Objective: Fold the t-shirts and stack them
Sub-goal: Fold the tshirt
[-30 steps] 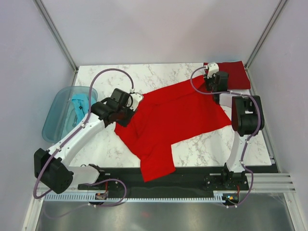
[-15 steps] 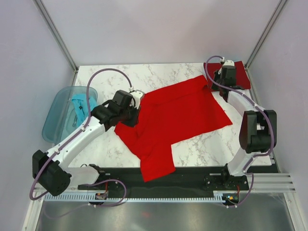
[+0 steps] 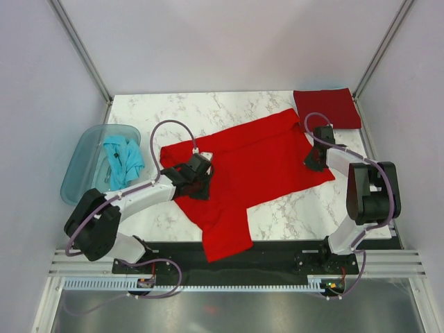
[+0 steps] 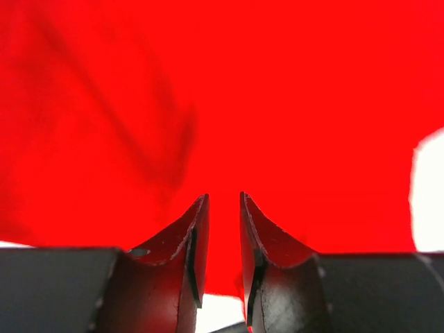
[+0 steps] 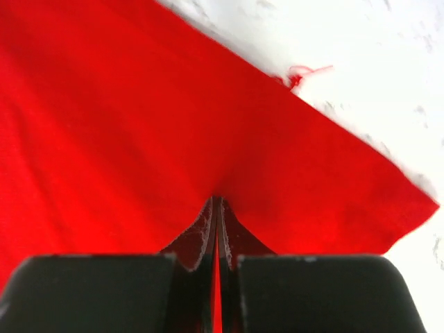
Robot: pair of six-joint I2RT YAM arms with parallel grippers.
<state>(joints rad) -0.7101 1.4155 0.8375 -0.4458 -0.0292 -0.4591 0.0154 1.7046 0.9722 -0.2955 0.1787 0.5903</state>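
though unclear from above — wrist view shows right gripper (image 5: 216, 203) pinching red t-shirt (image 5: 104, 125)

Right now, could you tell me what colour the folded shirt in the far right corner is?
The folded shirt is dark crimson; top external view.

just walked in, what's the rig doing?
Both arms are on the bright red t-shirt, spread unfolded on the table. The right end effector is pinched shut on its right edge. The left end effector is at its left side, jaws narrowly apart; a grip isn't clear. A crimson t-shirt lies folded in the far right corner; the teal t-shirt is crumpled in the blue tub.
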